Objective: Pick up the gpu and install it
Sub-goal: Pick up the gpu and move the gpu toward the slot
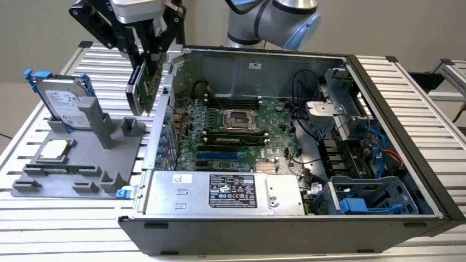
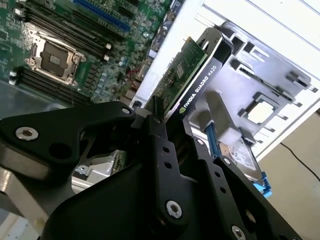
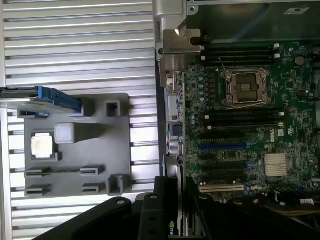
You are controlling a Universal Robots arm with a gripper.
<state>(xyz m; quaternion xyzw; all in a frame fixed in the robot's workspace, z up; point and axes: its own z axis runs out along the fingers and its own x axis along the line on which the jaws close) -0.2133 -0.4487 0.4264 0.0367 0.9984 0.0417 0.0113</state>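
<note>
The gpu [image 1: 147, 82], a green circuit-board card with a black cover, hangs upright and a little tilted. My gripper [image 1: 148, 52] is shut on its top edge. It hovers over the open computer case's wall [image 1: 161, 125] on the exterior view's left, above the gap between the case and the grey fixture. In the second wrist view the gpu [image 2: 186, 75] juts out from between my black fingers [image 2: 156, 112], with the motherboard [image 2: 65, 45] behind it. The motherboard's blue slot [image 1: 218, 155] and its neighbours hold no card. In the first wrist view my gripper [image 3: 172, 202] is above the case wall.
A grey fixture [image 1: 127, 158] on the slatted table holds an upright silver hard drive with blue rails [image 1: 64, 101], a processor chip [image 1: 54, 150] and a memory stick [image 1: 62, 168]. The case holds a power supply [image 1: 226, 191], cables [image 1: 306, 136] and a blue drive cage [image 1: 371, 199].
</note>
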